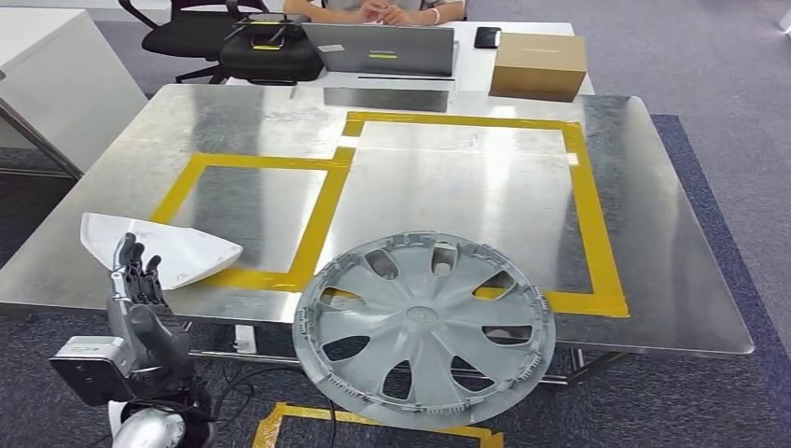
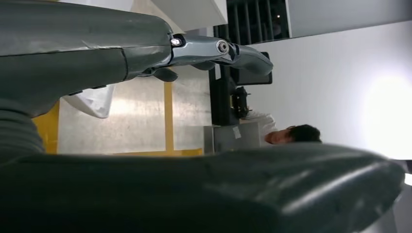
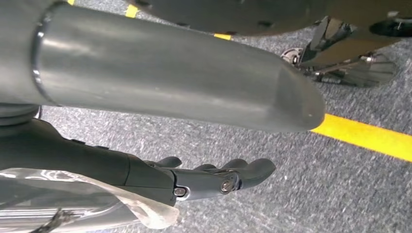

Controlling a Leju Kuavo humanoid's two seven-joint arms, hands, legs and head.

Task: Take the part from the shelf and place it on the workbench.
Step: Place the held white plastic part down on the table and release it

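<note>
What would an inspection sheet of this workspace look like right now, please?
Surface: metal workbench marked with yellow tape outlines.
Job's things: grey wheel cover overhangs the bench's near edge; its support is hidden.
Clutter: white sheet-like piece lying across the left outline's tape.
Hands: left hand raised by the near edge, holding nothing; right hand above carpet, grip unclear.
Cables: black cables under the bench.
Surroundings: far desk with laptop, cardboard box, black bag; seated person; grey carpet.
</note>
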